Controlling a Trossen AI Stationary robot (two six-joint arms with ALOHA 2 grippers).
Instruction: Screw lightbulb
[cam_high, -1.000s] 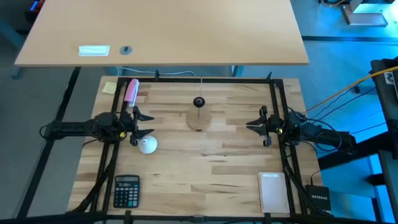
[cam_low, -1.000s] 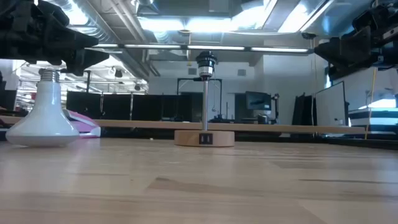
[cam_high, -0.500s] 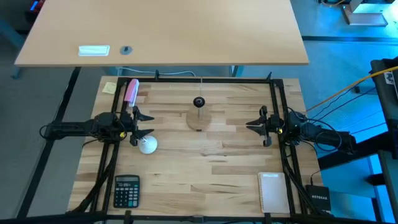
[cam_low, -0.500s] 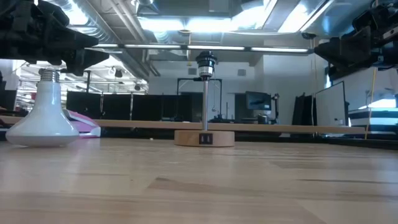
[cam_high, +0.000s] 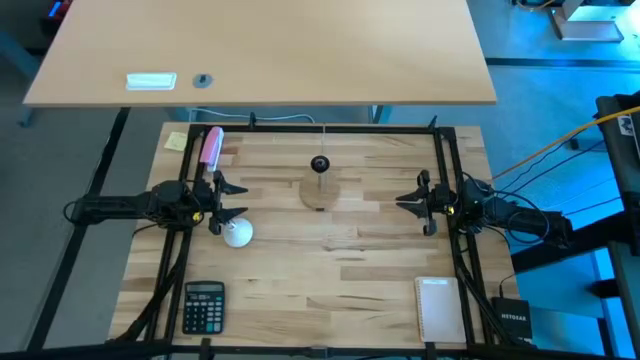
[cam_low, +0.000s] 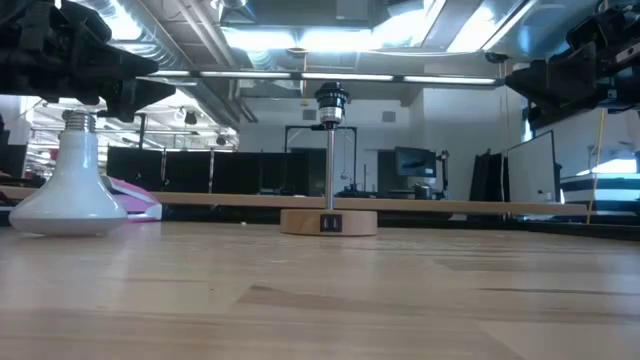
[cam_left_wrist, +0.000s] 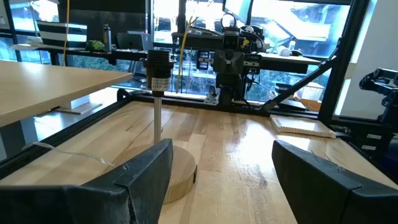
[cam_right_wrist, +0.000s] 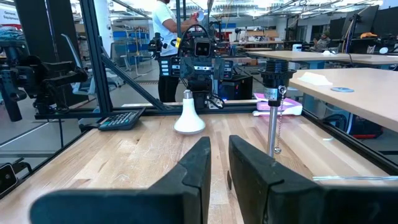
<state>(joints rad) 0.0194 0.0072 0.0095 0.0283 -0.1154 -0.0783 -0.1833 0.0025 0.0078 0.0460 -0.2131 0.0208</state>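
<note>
The white lightbulb (cam_high: 237, 234) stands on its globe on the table at the left, screw base up, also seen in the low view (cam_low: 70, 190) and the right wrist view (cam_right_wrist: 189, 116). My left gripper (cam_high: 236, 200) hovers open just beside and above it, touching nothing, its fingers wide apart in its own view (cam_left_wrist: 221, 171). The round wooden disc (cam_high: 318, 192) with a post and black socket (cam_low: 331, 100) stands mid-table. My right gripper (cam_high: 405, 203) waits slightly open at the right side, nothing between its fingers (cam_right_wrist: 219, 163).
A pink object (cam_high: 211, 147) and a yellow note (cam_high: 176, 141) lie at the far left. A calculator (cam_high: 203, 306) sits near left, a white notepad (cam_high: 438, 308) near right. Black frame rails (cam_high: 445, 160) border the table. A person stands in the room beyond (cam_right_wrist: 166, 25).
</note>
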